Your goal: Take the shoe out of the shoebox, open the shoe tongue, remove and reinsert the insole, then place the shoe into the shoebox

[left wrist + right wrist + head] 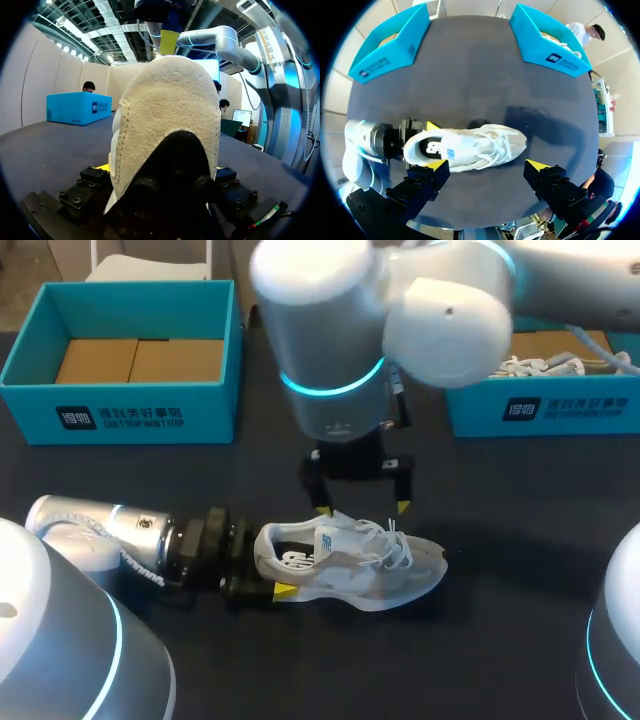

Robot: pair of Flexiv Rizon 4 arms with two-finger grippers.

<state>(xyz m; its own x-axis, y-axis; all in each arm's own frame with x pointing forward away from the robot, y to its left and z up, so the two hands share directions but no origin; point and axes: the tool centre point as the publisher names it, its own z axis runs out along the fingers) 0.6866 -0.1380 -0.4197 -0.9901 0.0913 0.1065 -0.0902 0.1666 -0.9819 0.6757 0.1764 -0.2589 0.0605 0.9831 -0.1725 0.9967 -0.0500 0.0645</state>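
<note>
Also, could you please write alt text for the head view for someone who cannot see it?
A white sneaker lies on the dark table, its heel clamped by the left end effector, while the right end effector hangs open just above its laces. Behind, the teal left shoebox holds only cardboard; the right shoebox shows white laces.

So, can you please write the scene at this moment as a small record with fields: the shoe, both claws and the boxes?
shoe: white, upright on the table, outside both boxes
left claw: shut on the shoe's heel
right claw: open, above the shoe's laces, holding nothing
left shoebox: teal, brown cardboard inside
right shoebox: teal, partly behind my right arm, something white with laces inside
</note>
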